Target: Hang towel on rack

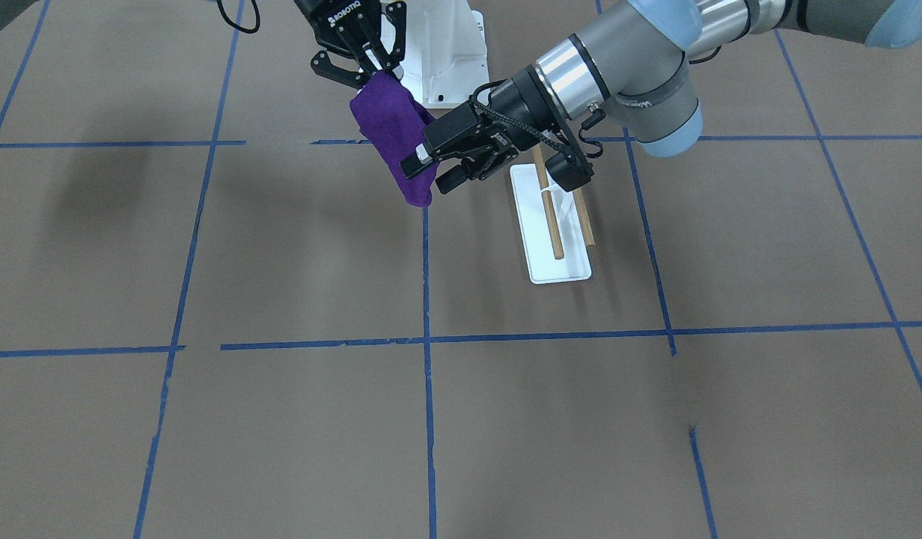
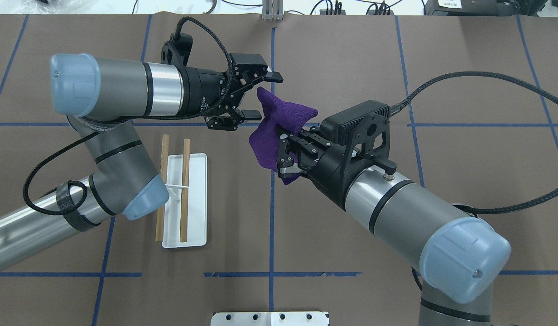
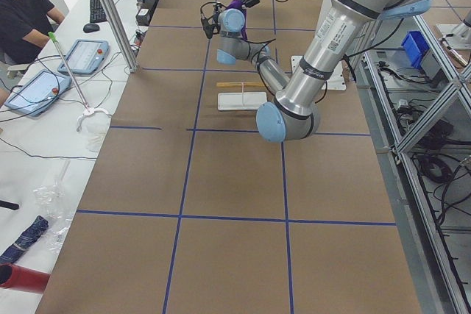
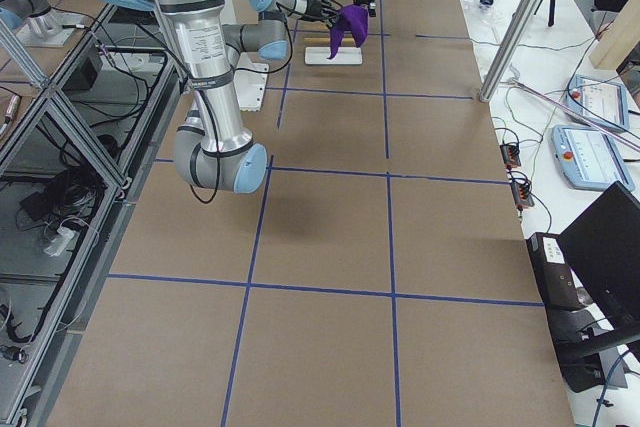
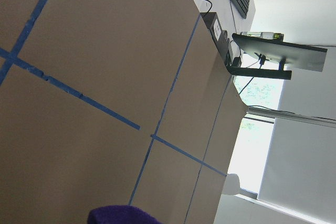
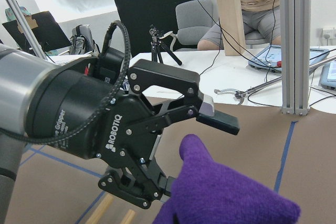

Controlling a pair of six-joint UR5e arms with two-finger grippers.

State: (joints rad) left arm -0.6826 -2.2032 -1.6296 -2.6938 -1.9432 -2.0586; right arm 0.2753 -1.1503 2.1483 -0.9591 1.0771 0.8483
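Observation:
The purple towel [image 2: 279,120] hangs bunched in the air above the table's middle. My right gripper [image 2: 282,156] is shut on it; the front view shows it pinching the towel's [image 1: 394,131] top edge at the right gripper [image 1: 381,72]. My left gripper [image 2: 267,97] is open, with its fingers on either side of a raised towel corner [image 6: 197,150]. Whether they touch the cloth I cannot tell. The rack [image 2: 195,181], a white base carrying two wooden rods [image 2: 185,190], stands on the table under my left arm and apart from the towel. It also shows in the front view [image 1: 558,269].
Blue tape lines cross the brown table. The white robot mount [image 1: 446,52] stands just behind the towel. A metal plate [image 2: 270,318] sits at the near table edge. An operator [image 3: 26,12] sits beside the table in the left side view.

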